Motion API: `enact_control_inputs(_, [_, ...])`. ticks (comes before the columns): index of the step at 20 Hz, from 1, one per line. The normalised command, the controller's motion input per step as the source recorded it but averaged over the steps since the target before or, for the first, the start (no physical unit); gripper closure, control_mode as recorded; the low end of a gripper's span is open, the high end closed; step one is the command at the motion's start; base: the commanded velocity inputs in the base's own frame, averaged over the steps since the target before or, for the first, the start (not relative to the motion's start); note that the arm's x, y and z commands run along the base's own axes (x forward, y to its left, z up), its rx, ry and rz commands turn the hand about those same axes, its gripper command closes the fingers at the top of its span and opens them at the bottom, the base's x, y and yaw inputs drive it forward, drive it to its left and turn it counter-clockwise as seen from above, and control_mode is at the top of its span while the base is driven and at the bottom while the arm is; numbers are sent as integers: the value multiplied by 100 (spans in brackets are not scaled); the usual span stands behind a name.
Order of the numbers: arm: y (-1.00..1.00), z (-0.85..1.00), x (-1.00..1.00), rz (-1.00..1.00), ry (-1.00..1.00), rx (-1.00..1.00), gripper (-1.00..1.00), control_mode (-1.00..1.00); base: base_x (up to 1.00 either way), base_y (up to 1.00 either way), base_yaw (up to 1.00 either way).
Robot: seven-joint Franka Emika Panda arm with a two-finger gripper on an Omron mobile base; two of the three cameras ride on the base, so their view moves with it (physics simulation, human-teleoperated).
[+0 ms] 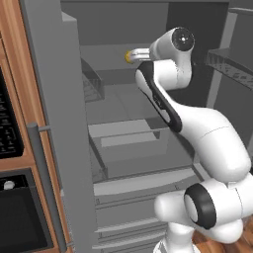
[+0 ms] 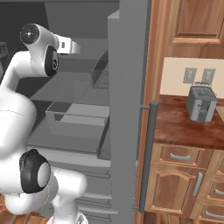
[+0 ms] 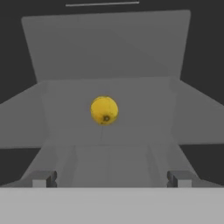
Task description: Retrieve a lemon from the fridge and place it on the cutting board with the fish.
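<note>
The fridge (image 1: 54, 123) stands open, and my arm reaches onto an upper grey shelf (image 3: 109, 92). The lemon (image 3: 104, 110), small, round and bright yellow, lies on that shelf straight ahead of my gripper (image 3: 112, 179). The gripper is open with nothing between its two fingertips (image 3: 43, 178), and the lemon lies a short way beyond them. From the left base view the lemon (image 1: 129, 57) peeks out at the tip of the gripper (image 1: 135, 53). From the right the gripper (image 2: 75, 46) points into the fridge (image 2: 127, 109). The cutting board and the fish are out of view.
Drawers and a bin (image 1: 131, 143) fill the fridge below the arm. Open fridge doors flank the arm on both sides. A black oven (image 1: 15, 217) sits at the left. A grey toaster (image 2: 201, 103) stands on the reddish-brown counter (image 2: 183, 127) at the right.
</note>
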Motion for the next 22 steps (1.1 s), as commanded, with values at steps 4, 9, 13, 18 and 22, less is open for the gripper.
enact_control_inputs(4, [5,-6,46,0,0,0,-100,-100,0,0,0])
enact_control_inputs(9, [1,0,46,0,0,0,-100,-100,0,0,0])
enact_control_inputs(13, [11,0,23,-1,2,0,-100,-100,0,0,0])
enact_control_inputs(18, [14,0,20,-3,8,0,-100,-100,0,0,0])
enact_control_inputs(22, [10,0,30,-3,6,0,-100,-100,0,0,0])
